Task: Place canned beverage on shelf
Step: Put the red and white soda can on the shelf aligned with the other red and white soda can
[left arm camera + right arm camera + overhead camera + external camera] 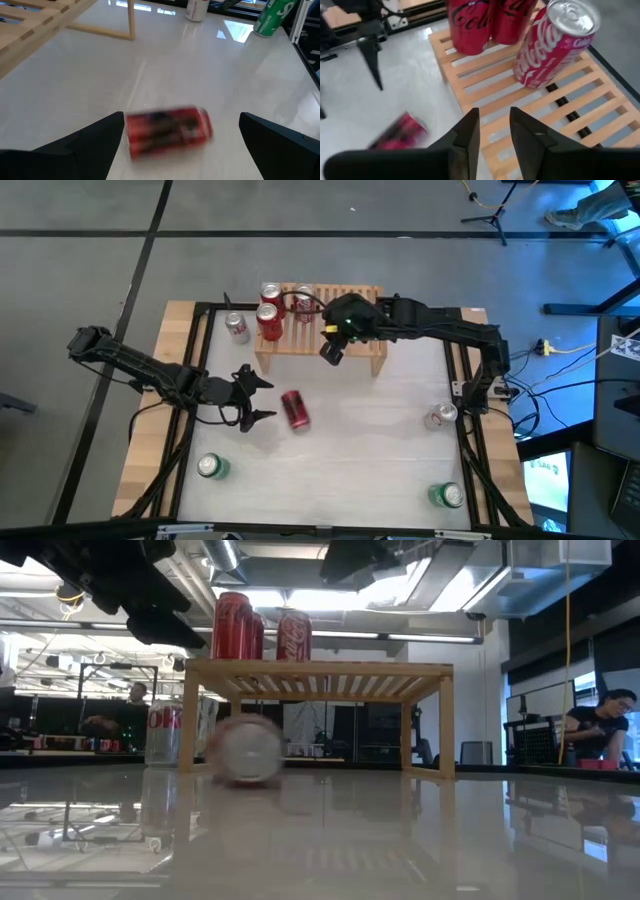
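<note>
On the white table [380, 440], in front of the shelf [345, 338], a red can [294, 409] lies on its side, blurred in the left wrist view, just ahead of the left gripper [258, 398]. That gripper hangs well above the table with its two fingers [90, 142] spread wide, one on either side of the can's line, and touches nothing. The can lies apart from both of the shelf's legs.

The right gripper [332, 350] hovers above the shelf's slatted top, near its middle. Its fingers [465, 132] stand close together with only a narrow gap between them, and nothing is held between them. Just beyond it three red cola cans [555, 42] stand upright on the shelf's left part, two at the back and one nearer.

A silver can [236, 326] stands on the table beside the shelf's left leg. Another silver can [441, 415] stands by the table's right edge, and two green cans [212, 467] stand near the front corners.
</note>
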`<state>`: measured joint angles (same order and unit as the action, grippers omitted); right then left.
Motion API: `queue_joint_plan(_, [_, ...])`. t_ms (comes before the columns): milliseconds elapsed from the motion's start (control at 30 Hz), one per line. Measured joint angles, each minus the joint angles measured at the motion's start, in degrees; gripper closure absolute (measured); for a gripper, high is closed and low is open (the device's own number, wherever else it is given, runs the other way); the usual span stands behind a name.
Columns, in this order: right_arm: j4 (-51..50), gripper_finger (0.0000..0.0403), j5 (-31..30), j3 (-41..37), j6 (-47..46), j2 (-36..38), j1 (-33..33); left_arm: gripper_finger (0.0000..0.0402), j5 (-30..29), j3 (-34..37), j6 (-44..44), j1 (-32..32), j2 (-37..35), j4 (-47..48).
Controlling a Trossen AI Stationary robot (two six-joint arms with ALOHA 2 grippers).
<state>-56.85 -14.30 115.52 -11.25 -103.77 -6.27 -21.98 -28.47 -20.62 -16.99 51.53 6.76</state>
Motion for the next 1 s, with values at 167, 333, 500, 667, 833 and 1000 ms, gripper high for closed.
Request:
queue_joint_plan(167, [-0.8, 0.0297, 2.5, 0.0, 1.1, 0.0, 0.5, 0.0017, -0.1, 0.0, 0.2, 0.1, 0.0, 0.0])
queue_joint_plan(333, [-0.4, 0.0268, 6.1, -1.1, 1.1, 0.0, 2.0, 0.0017, 0.1, 0.0, 0.1, 0.0, 0.0, 0.5])
queue_joint_plan(500, [-0.3, 0.0194, 6.4, -4.1, 1.3, 0.0, 6.4, 0.0017, 6.1, 0.0, -3.1, 0.0, 0.0, 5.1])
queue_joint_plan(667, [2.4, 0.0124, 4.6, -8.0, 1.8, 0.0, 10.9, 0.0017, 13.5, 0.0, -7.8, 0.0, 0.0, 10.9])
queue_joint_plan(833, [9.0, 0.0087, 4.3, -12.6, 3.7, 0.0, 15.2, 0.0017, 17.1, 0.0, -8.8, 0.0, 0.0, 11.8])
queue_joint_plan(1000, [16.1, 0.0077, 4.4, -18.6, 7.0, 0.0, 18.4, 0.0017, 21.1, 0.0, -8.8, 0.0, 0.0, 11.9])
